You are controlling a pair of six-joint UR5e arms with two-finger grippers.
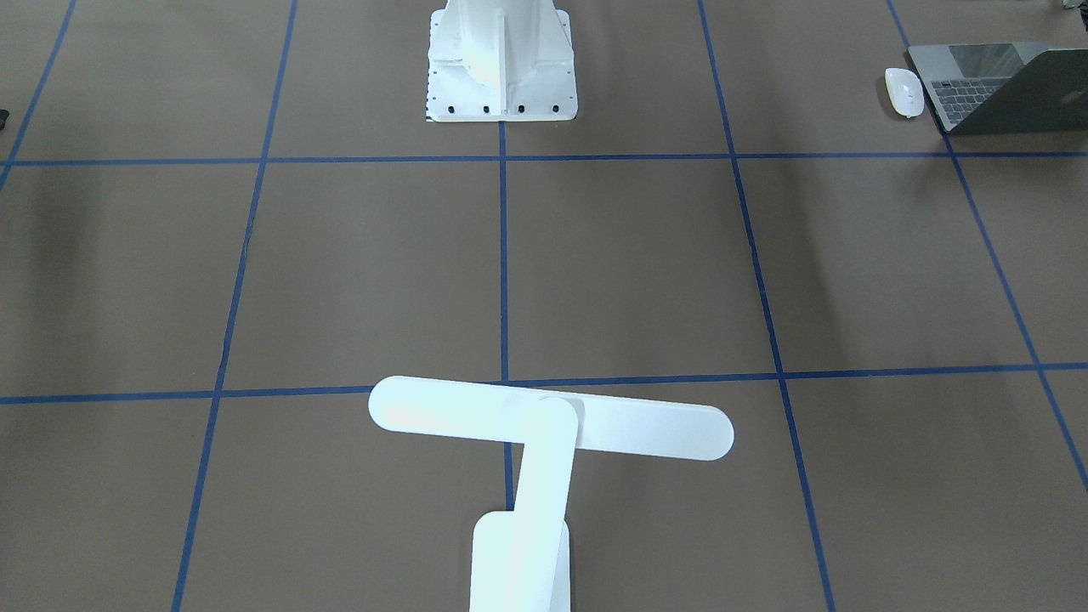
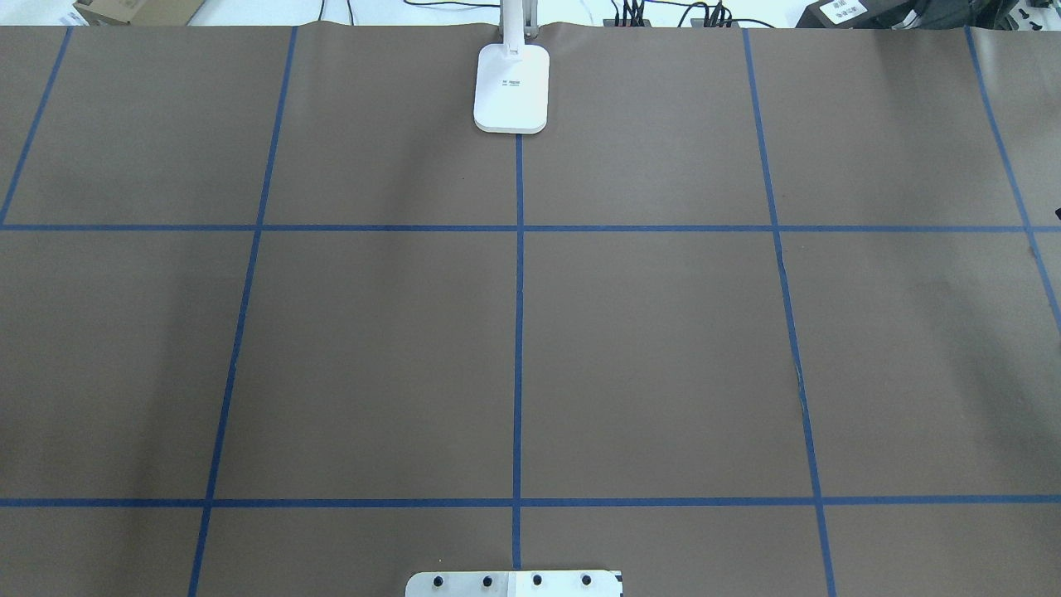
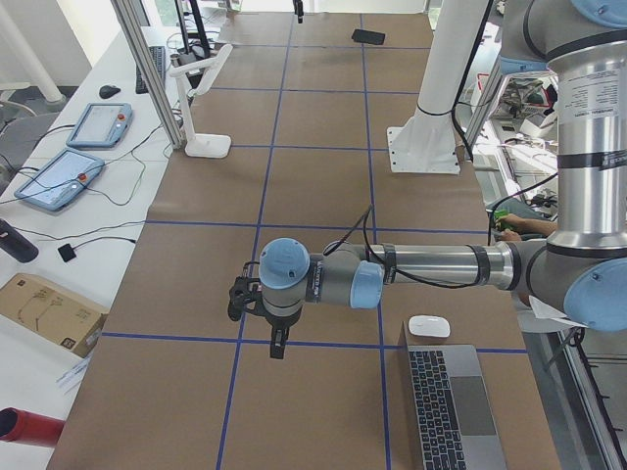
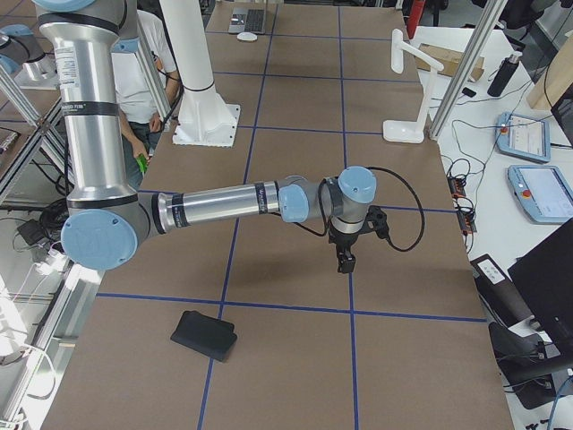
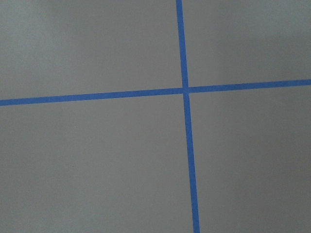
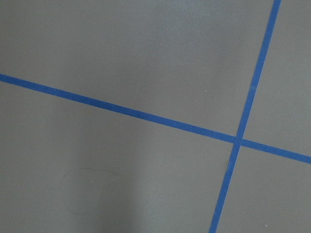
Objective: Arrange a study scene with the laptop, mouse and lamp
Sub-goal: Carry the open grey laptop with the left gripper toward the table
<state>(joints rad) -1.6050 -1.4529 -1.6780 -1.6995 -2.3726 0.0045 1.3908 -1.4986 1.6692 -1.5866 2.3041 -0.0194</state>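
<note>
Currently both arms are stretched out low over the desk (image 2: 663,332), wrists pointing down. The left hand (image 3: 279,348) hangs over the brown paper close to a blue tape (image 2: 518,332) crossing, and its wrist camera shows only bare paper and that crossing. The right hand (image 4: 344,265) hangs the same way over its own half, well apart from everything, with the same kind of wrist view. Both hands show only in the side views, so I can't tell how far open either is, but both hold nothing. The laptop (image 1: 1003,85) sits open on the robot's left end of the desk, near the robot's edge, keyboard showing. The mouse (image 1: 903,92) lies flat just beside it on the side toward the desk's middle, with a small gap between them. The lamp (image 1: 551,421) stands at the far edge, centred on the middle tape line, its base against that edge, its arm slanting up and its bar head lying crosswise. The white pedestal (image 1: 501,59) is bolted at the near edge, centre. A black pad (image 4: 204,335) lies flat on the right end.
</note>
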